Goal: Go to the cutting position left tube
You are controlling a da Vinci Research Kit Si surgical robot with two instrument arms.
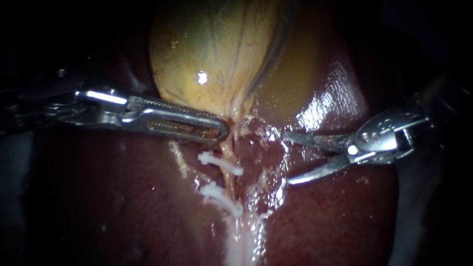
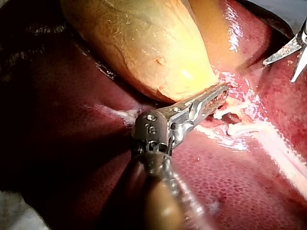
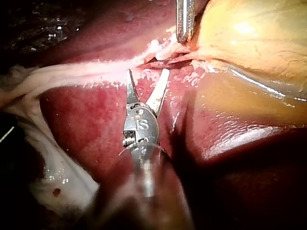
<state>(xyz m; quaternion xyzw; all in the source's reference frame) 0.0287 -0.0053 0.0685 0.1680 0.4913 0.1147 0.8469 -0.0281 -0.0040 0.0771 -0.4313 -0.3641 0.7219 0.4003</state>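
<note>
Dark edges, lit centre, glare on wet liver (image 1: 320, 113) (also gallbladder (image 1: 212, 54)), wrist views brighter

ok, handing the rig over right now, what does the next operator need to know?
Left instrument: shut on the gallbladder at its lower end, just above the clips.
Right instrument: blades open over the liver, beside the clipped tube, not touching it.
On the tube: upper clip and lower clip, with a bare stretch between them.
Done: both clips on, blades apart and pointing at the tube.
Left: probably bring the open blades across to that bare stretch. Nothing is cut yet.
</note>
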